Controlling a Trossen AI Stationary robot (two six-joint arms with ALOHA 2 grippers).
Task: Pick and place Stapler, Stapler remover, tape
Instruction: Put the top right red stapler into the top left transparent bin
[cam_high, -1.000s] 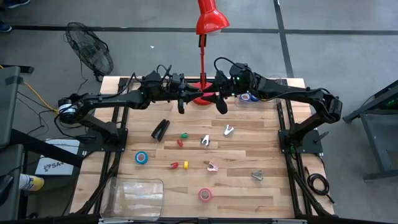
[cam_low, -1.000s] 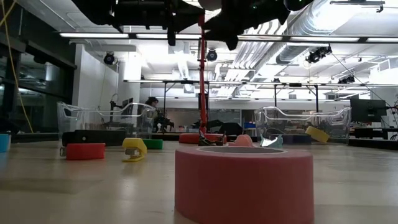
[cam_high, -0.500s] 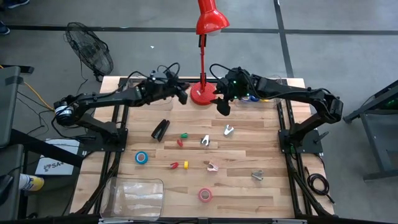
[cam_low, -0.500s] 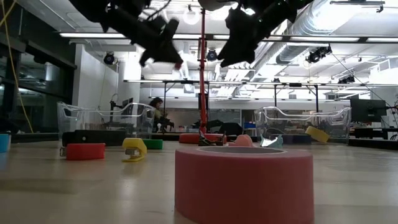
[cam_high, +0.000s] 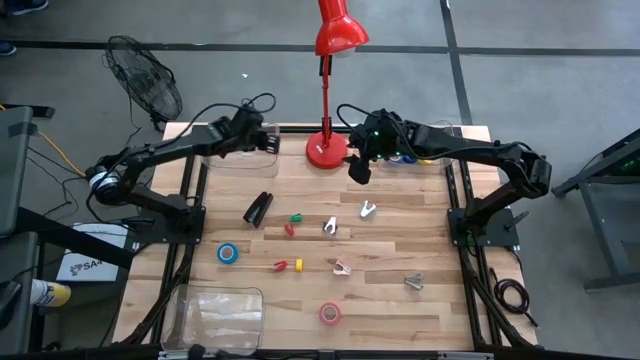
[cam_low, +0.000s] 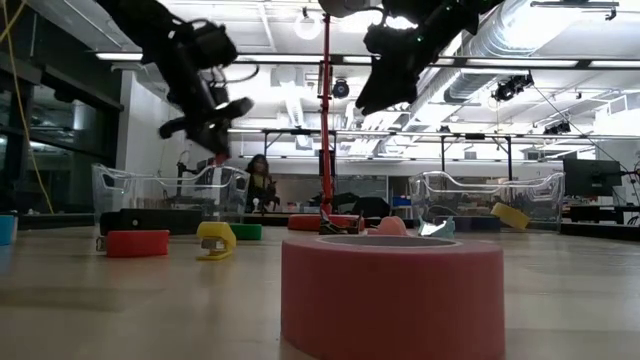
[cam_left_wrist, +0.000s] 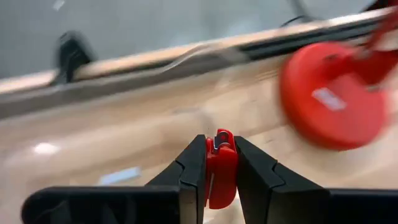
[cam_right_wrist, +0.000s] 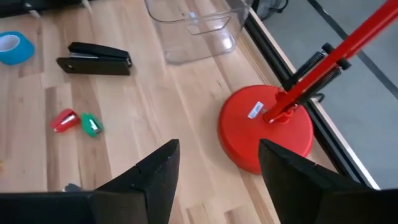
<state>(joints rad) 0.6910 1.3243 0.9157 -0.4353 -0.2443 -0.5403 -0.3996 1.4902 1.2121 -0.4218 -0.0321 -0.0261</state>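
My left gripper (cam_high: 270, 141) hangs at the table's far left over a clear container (cam_high: 238, 156), shut on a small red item (cam_left_wrist: 219, 163). My right gripper (cam_high: 357, 172) stands open in the air beside the red lamp's base (cam_high: 325, 152), with nothing between its fingers (cam_right_wrist: 217, 152). The black stapler (cam_high: 258, 207) lies flat on the wood left of centre. A blue tape roll (cam_high: 228, 253) and a pink tape roll (cam_high: 329, 313) lie flat nearer the front. White (cam_high: 367, 209), pink (cam_high: 342, 267) and grey (cam_high: 413, 282) staple removers lie scattered. My left gripper pinches the small red item by its two sides (cam_left_wrist: 213, 180) between the two fingers. The item's end with a bit of metal (cam_left_wrist: 221, 142) sticks out past the fingertips. The fingers slant down, and the item is lifted clear of the table.
A second clear container (cam_high: 218, 315) stands at the near left, a third (cam_high: 412, 157) with tape rolls at the far right under my right arm. Small red, green and yellow pieces (cam_high: 292, 222) lie mid-table. The lamp's stem (cam_low: 325, 130) rises at the far middle.
My left gripper has swung from beside the lamp base toward the table's far left, sinking and tipping from about level to slanting down, still shut on the red item. My right gripper has sunk and shifted a little and tipped somewhat downward.
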